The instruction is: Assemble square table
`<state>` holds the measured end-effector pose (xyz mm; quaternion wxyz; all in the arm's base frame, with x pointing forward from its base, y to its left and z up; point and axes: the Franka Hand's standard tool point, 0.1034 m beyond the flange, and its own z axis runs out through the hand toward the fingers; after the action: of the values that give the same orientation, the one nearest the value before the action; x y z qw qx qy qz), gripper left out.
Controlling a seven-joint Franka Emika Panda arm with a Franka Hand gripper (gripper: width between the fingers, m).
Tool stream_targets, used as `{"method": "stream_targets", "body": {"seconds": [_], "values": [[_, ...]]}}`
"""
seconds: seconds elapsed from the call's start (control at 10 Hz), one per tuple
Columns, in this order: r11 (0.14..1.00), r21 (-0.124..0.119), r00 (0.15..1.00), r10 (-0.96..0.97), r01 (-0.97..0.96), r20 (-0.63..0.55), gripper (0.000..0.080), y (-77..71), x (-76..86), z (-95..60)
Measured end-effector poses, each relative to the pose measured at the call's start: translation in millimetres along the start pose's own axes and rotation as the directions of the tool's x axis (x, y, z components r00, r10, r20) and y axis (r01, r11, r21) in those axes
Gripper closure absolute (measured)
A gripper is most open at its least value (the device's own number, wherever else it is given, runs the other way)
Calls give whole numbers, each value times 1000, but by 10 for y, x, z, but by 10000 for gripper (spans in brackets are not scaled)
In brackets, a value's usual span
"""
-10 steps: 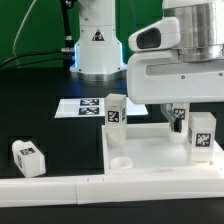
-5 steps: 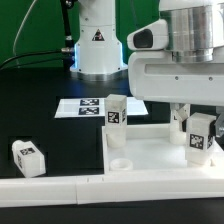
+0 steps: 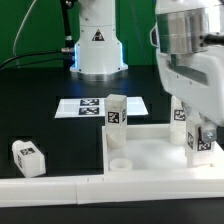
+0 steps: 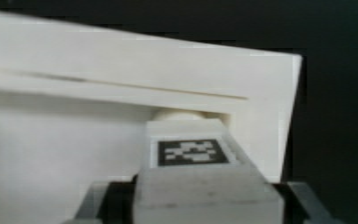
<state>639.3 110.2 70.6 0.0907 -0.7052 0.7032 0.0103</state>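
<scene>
The white square tabletop (image 3: 150, 152) lies with its raised rim up, a round hole (image 3: 119, 160) showing at its near corner on the exterior view's left. One tagged leg (image 3: 116, 111) stands upright at its far corner on that side. A second tagged leg (image 3: 180, 112) shows behind my hand at the far right. My gripper (image 3: 205, 140) is shut on a third tagged leg (image 3: 203, 143), held upright over the tabletop's right side. In the wrist view the held leg (image 4: 194, 150) sits between my fingers (image 4: 108, 203) over the tabletop (image 4: 87, 110). A fourth leg (image 3: 28, 156) lies loose.
The marker board (image 3: 82, 106) lies flat behind the tabletop. A long white rail (image 3: 50, 187) runs along the front edge. The robot base (image 3: 97, 45) stands at the back, with cables beside it. The loose leg rests on the black table at the exterior view's left.
My hand has turned and closed on the held leg. The standing legs, the tabletop and the loose leg have not moved.
</scene>
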Motion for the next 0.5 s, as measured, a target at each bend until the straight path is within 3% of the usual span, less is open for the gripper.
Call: {"method": "stream_targets", "body": {"seconds": [0.3,0.4,0.5], "values": [[1000,-4,1000,-1,1,0,511,5,-17,8],[989,-19,989,-147,147,-15,297,10,-24,6],[928,-20,928,-373,373,-20,297,-20,-33,-15]]}}
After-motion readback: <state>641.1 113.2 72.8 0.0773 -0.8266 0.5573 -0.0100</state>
